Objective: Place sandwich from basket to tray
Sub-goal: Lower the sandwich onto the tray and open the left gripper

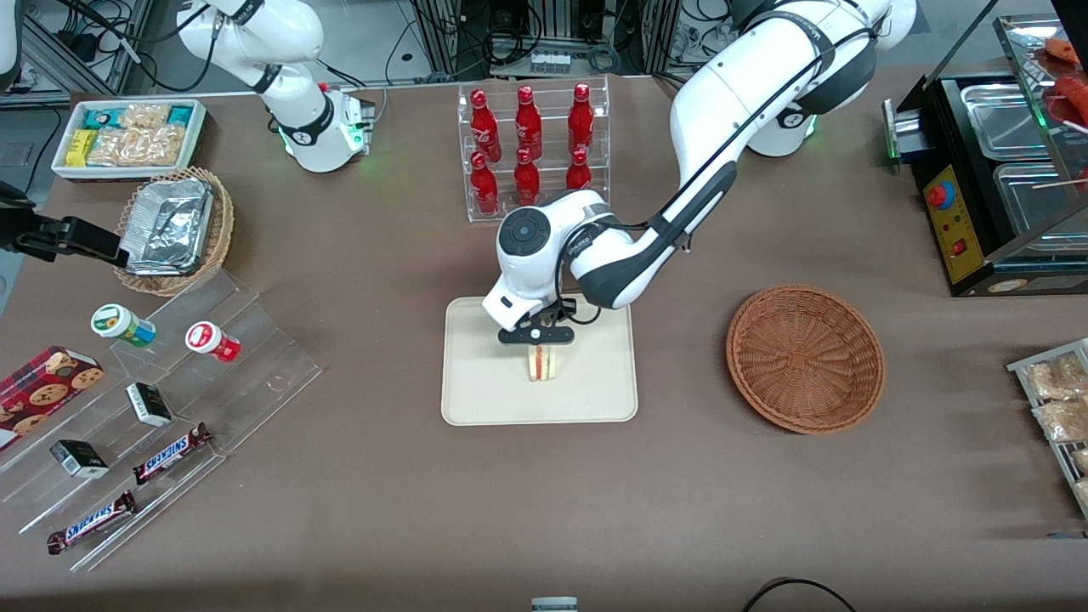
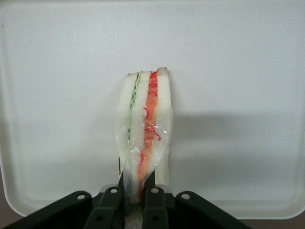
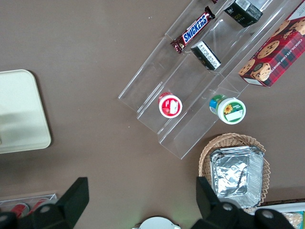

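cream-beige tray (image 1: pixel 476 399) sits in the middle of the brown tabletop (image 1: pixel 382 476), and the sandwich (image 1: pixel 539 363) is over it right now, standing on edge with its red and green filling facing the front camera, pinched between the fingers (image 2: pixel 108 207) of the left gripper (image 1: pixel 537 340). in the wrist view the fingers are clamped on the plastic-wrapped wedge near one end, so most of it sticks out past them, and the wrap looks bunched up around the squeeze point. the woven reddish-brown basket (image 1: pixel 805 358) is well apart, toward the working arm's end of the tabletop, and has nothing in it, so the carry part looks done and what's left is the release. i can't tell for sure whether the bottom edge is actually touching the tray or hanging just above it. stuff that could go sideways imo: if it lets go while the wedge is upright on that thin edge, it'll likely topple over, probably still landing on the tray since it's near the middle, but it could flop awkwardly. the wrap could also cling to a finger and drag the sandwich along when the arm lifts. and pressing down any further might squash the bread, it already looks pinched.
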Tool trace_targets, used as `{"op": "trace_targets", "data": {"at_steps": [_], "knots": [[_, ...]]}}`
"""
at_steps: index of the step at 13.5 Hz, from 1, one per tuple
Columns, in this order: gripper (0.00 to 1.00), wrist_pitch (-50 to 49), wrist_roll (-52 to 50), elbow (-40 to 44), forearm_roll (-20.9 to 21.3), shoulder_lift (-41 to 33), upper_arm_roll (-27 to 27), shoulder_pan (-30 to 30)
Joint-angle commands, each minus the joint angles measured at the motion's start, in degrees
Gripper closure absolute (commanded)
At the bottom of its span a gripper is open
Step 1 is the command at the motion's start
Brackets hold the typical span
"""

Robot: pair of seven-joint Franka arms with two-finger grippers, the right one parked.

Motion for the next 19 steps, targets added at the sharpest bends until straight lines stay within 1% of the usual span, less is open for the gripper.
{"op": "trace_targets", "data": {"at_steps": [1,2,3,4,7,9,10,11,12,13,16,18,19], "knots": [[1.00,0.36,-0.18,2.89,1.33,1.53,0.95,-1.24],[1.00,0.36,-0.18,3.24,1.34,1.88,0.95,-1.42],[0.79,0.36,-0.18,3.25,1.34,1.88,0.95,-1.42],[0.02,0.36,0.00,3.16,1.34,1.97,1.04,-1.42],[0.01,-0.86,-1.05,3.25,1.07,0.66,0.95,-1.07],[0.01,-5.41,-2.97,2.99,0.46,-3.10,0.95,-0.02],[0.01,-8.31,-3.77,2.64,0.37,-5.13,0.78,1.47],[0.01,-10.95,-3.87,2.63,-0.94,-7.15,0.60,2.96],[0.01,-13.06,-3.35,2.55,-3.39,-9.60,0.78,3.50],[0.01,-13.43,-3.17,2.54,-4.37,-10.67,0.87,4.72],[0.01,-14.57,-2.90,2.28,-4.55,-13.14,0.87,7.98],[0.01,-18.87,-1.59,2.02,-4.55,-15.50,0.69,11.48],[0.01,-20.45,0.77,2.02,-4.73,-17.08,0.69,13.15]]}}
